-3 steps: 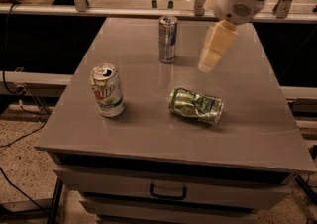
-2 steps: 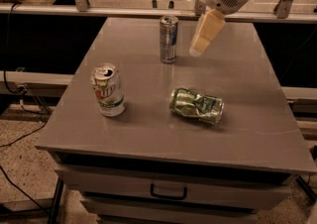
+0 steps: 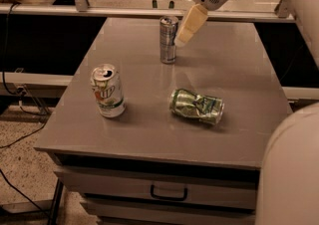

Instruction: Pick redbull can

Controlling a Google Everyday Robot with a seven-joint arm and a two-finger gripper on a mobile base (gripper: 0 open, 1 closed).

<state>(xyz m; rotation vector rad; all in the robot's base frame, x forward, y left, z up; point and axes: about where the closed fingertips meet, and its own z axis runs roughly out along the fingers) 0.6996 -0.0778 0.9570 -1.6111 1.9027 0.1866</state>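
Currently you are in the approach step: the gripper (image 3: 180,40) hangs at the far end of the table (image 3: 234,69), just beside the upper half of the redbull can (image 3: 168,40), at about 2 o'clock from it. It slants down from the wrist toward the can's right edge. Whether it touches the can cannot be told, but the gripper stands wide open. It appears to hold nothing, since the redbull can stands upright on its own base.

Taking the tabletop as a dial, your target sits near 12 o'clock. The white-green soda can (image 3: 107,91) stands upright at about 8 o'clock and the crushed green can (image 3: 196,106) lies on its side near 5 o'clock. Both are well apart from the target and should not hinder you.

By my reading, the grasp is not yet made. Your next move calls for bringing the gripper round so it straddles the slim can rather than sitting to one side of it, then closing gently. The can is tall and narrow, so a sideways nudge from 2 o'clock could tip it toward 8 o'clock.
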